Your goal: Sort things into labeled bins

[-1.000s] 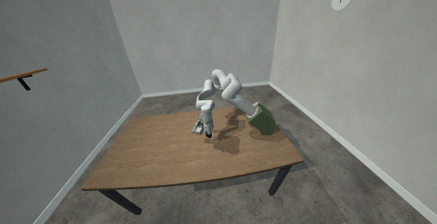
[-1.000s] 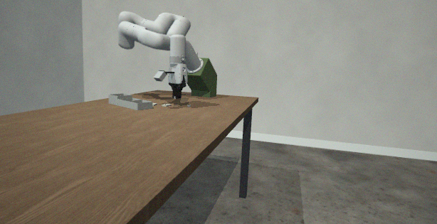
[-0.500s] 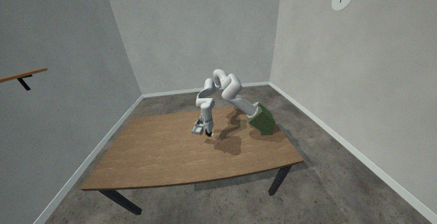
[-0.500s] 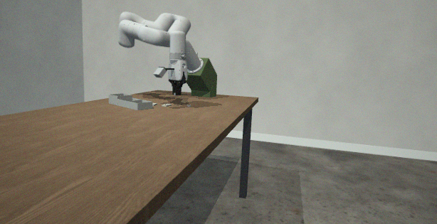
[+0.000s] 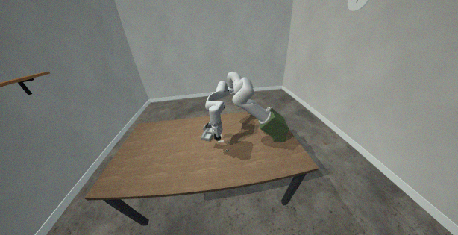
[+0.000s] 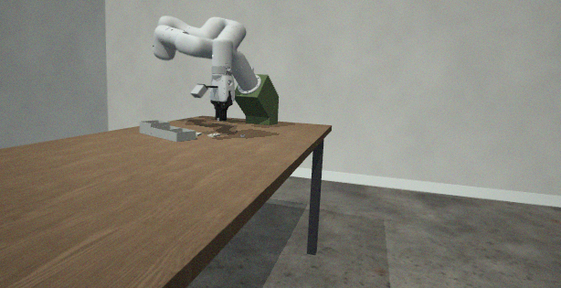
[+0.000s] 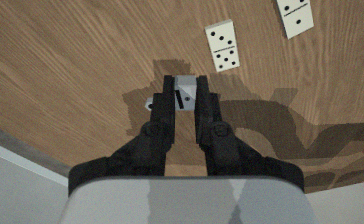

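My gripper [image 7: 185, 90] [image 5: 217, 138] [image 6: 221, 116] is shut on a small grey piece [image 7: 186, 96] and holds it a little above the wooden table [image 5: 168, 163] [image 6: 114, 186]. Two white dominoes lie flat on the table ahead of the fingers in the wrist view, one close [image 7: 222, 45] and one at the top right edge [image 7: 296, 16]. A small grey nut-like piece [image 7: 149, 104] lies on the table just left of the fingers. A low grey pair of bins [image 6: 166, 130] stands on the table left of the gripper in the exterior view; its labels are too small to read.
The arm's green base block [image 5: 276, 127] [image 6: 260, 101] stands at the table's far end, behind the gripper. The arm's dark shadow falls on the table around the loose pieces. The table's long edge [image 6: 283, 164] runs to the right.
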You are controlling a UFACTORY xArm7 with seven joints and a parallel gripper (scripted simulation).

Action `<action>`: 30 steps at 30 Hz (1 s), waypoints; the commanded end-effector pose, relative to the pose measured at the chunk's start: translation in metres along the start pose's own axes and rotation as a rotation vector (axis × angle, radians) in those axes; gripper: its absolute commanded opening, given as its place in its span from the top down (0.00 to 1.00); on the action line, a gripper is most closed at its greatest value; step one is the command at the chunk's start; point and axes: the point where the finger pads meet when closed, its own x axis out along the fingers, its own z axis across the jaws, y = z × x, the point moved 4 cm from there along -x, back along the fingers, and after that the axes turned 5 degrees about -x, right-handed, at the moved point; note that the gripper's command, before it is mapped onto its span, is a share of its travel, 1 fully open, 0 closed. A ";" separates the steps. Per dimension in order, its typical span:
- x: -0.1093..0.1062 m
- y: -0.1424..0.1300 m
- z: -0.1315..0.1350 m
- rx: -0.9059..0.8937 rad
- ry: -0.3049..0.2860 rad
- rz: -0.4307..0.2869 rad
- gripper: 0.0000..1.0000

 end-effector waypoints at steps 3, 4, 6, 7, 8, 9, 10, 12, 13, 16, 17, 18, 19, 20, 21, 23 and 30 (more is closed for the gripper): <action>-0.001 0.016 0.020 -0.002 0.006 -0.001 1.00; -0.001 0.020 0.024 -0.002 0.006 -0.001 1.00; -0.001 0.027 0.034 -0.002 0.006 -0.001 1.00; -0.001 0.031 0.038 -0.002 0.006 -0.001 1.00; -0.001 0.035 0.043 -0.002 0.006 -0.001 1.00; -0.001 0.038 0.048 -0.002 0.006 -0.001 1.00; -0.001 0.042 0.052 -0.002 0.006 -0.001 1.00; -0.001 0.050 0.062 -0.002 0.006 -0.001 1.00; -0.001 0.054 0.066 -0.002 0.006 -0.001 1.00; -0.001 0.065 0.080 -0.002 0.006 -0.001 1.00; -0.001 0.069 0.085 -0.002 0.006 -0.001 1.00; -0.001 0.072 0.090 -0.002 0.006 -0.001 1.00; -0.001 0.072 0.090 -0.002 0.006 -0.001 1.00; -0.001 0.072 0.090 -0.002 0.006 -0.001 1.00; -0.001 0.076 0.094 0.048 0.006 -0.001 1.00; -0.001 0.084 0.104 0.148 0.005 -0.001 1.00; 0.000 0.110 0.137 0.411 0.006 -0.002 1.00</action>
